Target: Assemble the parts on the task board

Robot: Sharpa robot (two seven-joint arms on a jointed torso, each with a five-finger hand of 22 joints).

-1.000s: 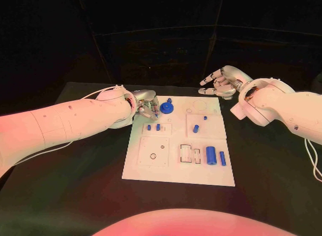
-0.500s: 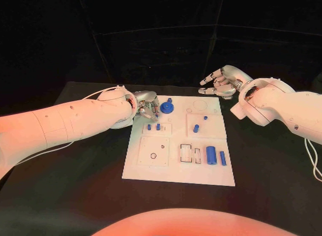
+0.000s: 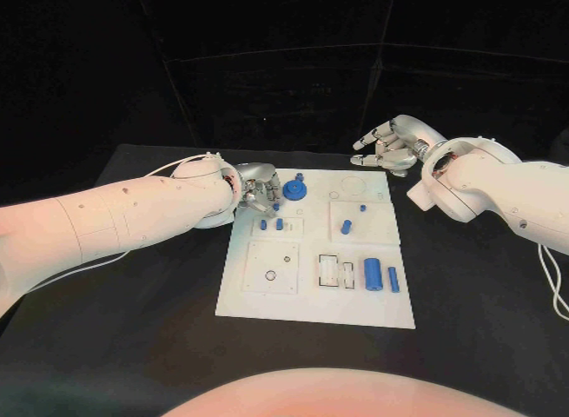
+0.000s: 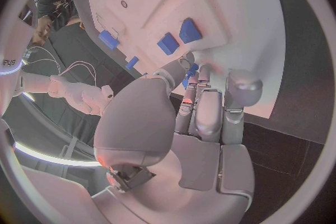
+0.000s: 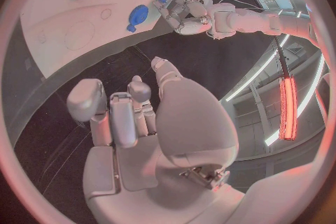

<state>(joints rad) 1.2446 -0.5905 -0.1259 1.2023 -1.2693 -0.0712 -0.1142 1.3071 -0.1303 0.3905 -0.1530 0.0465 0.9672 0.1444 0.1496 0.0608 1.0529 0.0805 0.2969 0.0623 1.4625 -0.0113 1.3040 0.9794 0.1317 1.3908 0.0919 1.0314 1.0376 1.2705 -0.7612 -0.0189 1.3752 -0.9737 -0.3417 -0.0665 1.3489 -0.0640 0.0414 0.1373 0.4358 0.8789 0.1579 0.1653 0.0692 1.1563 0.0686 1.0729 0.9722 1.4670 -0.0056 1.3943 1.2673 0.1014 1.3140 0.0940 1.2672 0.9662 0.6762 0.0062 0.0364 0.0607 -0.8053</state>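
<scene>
The left hand (image 3: 257,193) sits at the board's (image 3: 272,300) far left corner, pinching a small blue part (image 4: 190,70) in its fingertips. The right hand (image 3: 387,146) hovers beyond the board's far right corner, fingers loosely curled, empty.

**What the views leave unclear**

The left hand (image 3: 257,193) covers the far left corner of the white board (image 3: 312,308), so what lies under it is hidden. In the left wrist view a small blue piece (image 4: 190,71) sits among the fingertips, mostly covered; whether it is gripped cannot be told. The right hand (image 3: 387,146) hangs past the board's far edge, its palm turned from the head camera. The board's tiny holes and markings are too small to read.
</scene>
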